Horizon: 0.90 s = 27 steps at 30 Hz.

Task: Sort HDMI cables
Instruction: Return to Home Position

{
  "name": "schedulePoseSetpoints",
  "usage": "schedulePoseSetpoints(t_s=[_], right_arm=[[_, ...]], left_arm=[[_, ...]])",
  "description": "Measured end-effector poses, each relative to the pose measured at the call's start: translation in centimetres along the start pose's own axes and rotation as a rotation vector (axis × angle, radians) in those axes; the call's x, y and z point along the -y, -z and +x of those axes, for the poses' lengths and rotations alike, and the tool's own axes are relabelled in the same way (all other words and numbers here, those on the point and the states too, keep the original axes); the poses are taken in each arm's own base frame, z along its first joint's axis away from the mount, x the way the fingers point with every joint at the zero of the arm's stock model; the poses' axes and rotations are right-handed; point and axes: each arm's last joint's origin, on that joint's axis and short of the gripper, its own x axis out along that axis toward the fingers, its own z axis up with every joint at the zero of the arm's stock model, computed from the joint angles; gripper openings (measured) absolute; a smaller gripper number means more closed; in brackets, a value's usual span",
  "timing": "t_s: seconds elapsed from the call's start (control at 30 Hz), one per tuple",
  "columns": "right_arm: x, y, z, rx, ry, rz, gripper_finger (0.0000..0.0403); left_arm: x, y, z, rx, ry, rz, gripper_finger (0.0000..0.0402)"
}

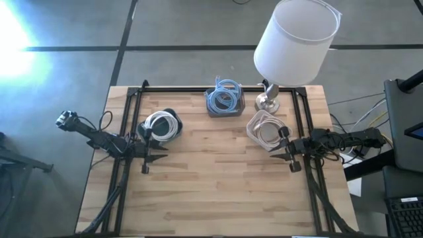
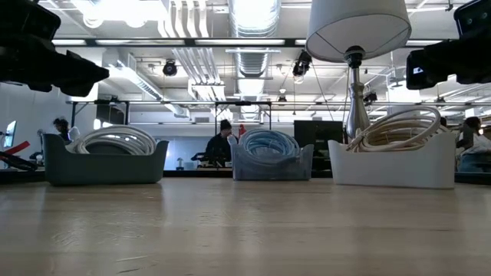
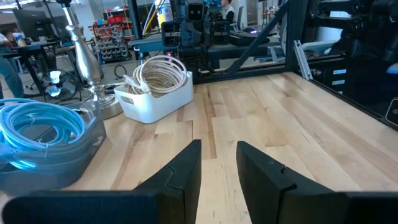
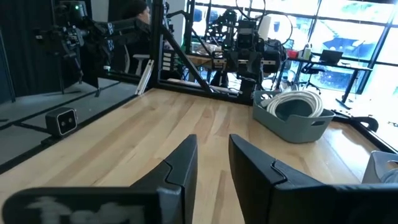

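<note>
Three bins stand on the table, each with coiled cables inside. White coils [image 1: 162, 124] fill a dark grey bin [image 2: 103, 161] at the left. Light blue coils [image 1: 223, 98] sit in a grey bin [image 2: 271, 162] at the far middle. Beige coils [image 1: 264, 129] lie in a white bin [image 2: 391, 165] at the right. My left gripper [image 3: 217, 149] hovers near the grey bin of white coils, open and holding nothing. My right gripper [image 4: 212, 144] hovers near the white bin, open and holding nothing.
A lamp with a white shade [image 1: 295, 36] and metal base [image 1: 267, 99] stands at the table's far edge between the blue and beige bins. Bare wood [image 1: 218, 178] spreads across the table's near half. People show in the room beyond.
</note>
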Motion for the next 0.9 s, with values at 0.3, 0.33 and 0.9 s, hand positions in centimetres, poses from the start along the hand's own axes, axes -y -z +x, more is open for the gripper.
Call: schedulePoseSetpoints(t_s=[0.3, 0.33, 0.9], right_arm=[[0.00, 0.00, 0.00, 0.000, 0.000, 0.001, 0.0075], [0.00, 0.00, 0.00, 0.000, 0.000, 0.001, 0.0073], [0.00, 0.00, 0.00, 0.000, 0.000, -0.004, 0.0075]], left_arm=[[0.00, 0.00, 0.00, 0.000, 0.000, 0.000, 0.0106], [0.00, 0.00, 0.00, 0.000, 0.000, 0.000, 0.0106], [0.00, 0.00, 0.00, 0.000, 0.000, 0.000, 0.0106]])
